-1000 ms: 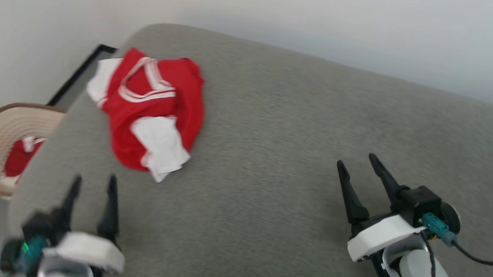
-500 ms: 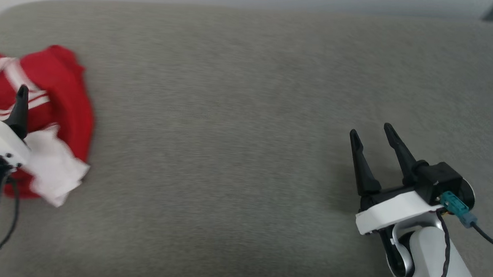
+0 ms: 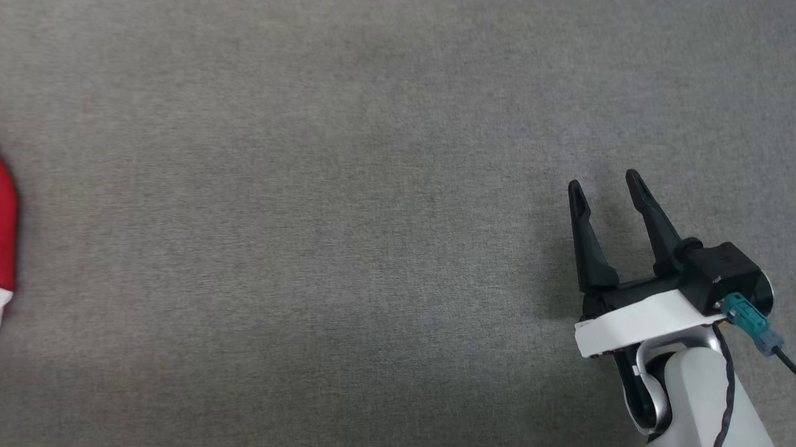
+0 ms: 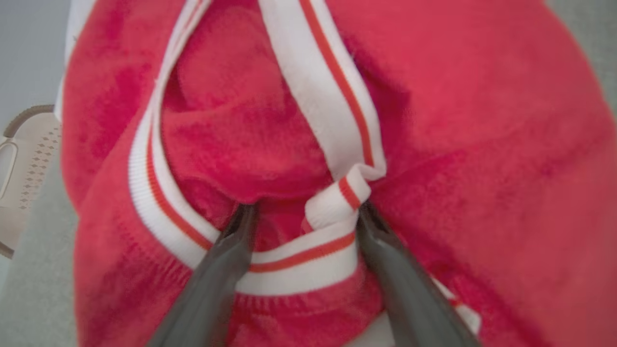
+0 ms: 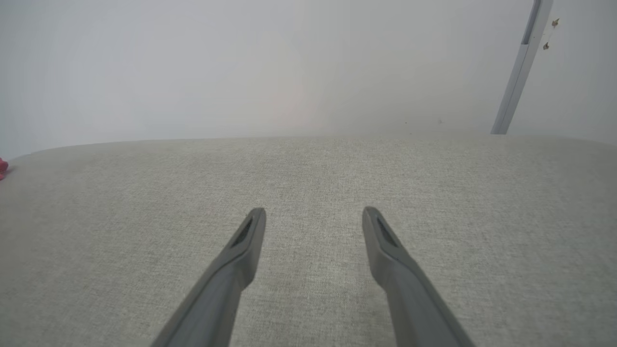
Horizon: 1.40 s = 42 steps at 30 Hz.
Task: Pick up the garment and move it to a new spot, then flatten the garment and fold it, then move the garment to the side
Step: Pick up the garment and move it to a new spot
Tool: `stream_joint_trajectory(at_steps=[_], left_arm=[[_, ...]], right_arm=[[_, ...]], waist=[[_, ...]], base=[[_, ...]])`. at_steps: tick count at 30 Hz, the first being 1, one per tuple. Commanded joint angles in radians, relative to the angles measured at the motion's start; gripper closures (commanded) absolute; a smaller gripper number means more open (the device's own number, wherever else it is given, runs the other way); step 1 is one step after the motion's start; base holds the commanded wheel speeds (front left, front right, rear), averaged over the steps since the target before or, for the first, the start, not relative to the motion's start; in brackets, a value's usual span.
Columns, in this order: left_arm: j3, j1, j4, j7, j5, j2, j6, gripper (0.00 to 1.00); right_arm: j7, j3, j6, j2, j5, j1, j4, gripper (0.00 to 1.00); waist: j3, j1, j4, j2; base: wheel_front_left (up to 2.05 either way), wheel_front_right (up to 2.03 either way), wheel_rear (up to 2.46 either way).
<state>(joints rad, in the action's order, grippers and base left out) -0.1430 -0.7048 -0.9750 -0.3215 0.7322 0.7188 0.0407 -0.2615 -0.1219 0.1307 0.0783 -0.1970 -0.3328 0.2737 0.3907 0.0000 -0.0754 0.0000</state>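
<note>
Your left gripper is spread, its fingers straddling the striped collar of the garment. The garment lies bunched on the grey cushion's left side, its long axis unclear. Beyond that side is a beige basket, red cloth inside. Your right gripper hangs spread over the cushion's right.

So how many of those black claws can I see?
2. The right gripper is open over the grey surface, lower right in the head view; the left gripper, open, straddles the striped collar of the garment in its wrist view.
</note>
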Motion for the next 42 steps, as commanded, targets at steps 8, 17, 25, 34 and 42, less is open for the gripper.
stream_joint_trajectory(at_steps=[8, 17, 25, 34, 42], left_arm=[[-0.039, -0.011, -0.128, 0.028, -0.012, -0.073, 0.012, 1.0], [-0.072, -0.094, -0.083, 0.286, -0.089, -0.033, 0.02, 1.0], [-0.189, -0.167, 0.065, 0.374, -0.151, -0.107, 0.082, 1.0], [-0.54, -0.219, 0.446, 0.295, -0.02, -0.202, 0.09, 1.0], [-0.853, -0.313, 0.733, 0.249, 0.254, -0.193, 0.088, 1.0]], right_arm=[[-0.005, 0.003, 0.0, 0.003, 0.016, 0.009, -0.027, 0.0], [-0.005, 0.013, 0.0, -0.013, 0.005, 0.054, -0.008, 0.0], [-0.005, 0.006, 0.0, -0.025, -0.015, 0.085, 0.004, 0.0], [-0.005, 0.019, 0.0, -0.027, -0.067, 0.078, -0.006, 0.0], [-0.005, 0.029, 0.0, -0.027, -0.126, 0.04, -0.017, 0.0]], waist=[[0.01, 0.0, -0.012, 0.0], [-0.118, 0.0, 0.008, 0.0], [-0.192, 0.0, -0.016, 0.0], [-0.167, 0.0, -0.109, 0.0], [-0.085, 0.0, -0.216, 0.0]], base=[[0.0, 0.0, 0.0], [0.0, 0.0, 0.0], [0.0, 0.0, 0.0], [0.0, 0.0, 0.0], [0.0, 0.0, 0.0]])
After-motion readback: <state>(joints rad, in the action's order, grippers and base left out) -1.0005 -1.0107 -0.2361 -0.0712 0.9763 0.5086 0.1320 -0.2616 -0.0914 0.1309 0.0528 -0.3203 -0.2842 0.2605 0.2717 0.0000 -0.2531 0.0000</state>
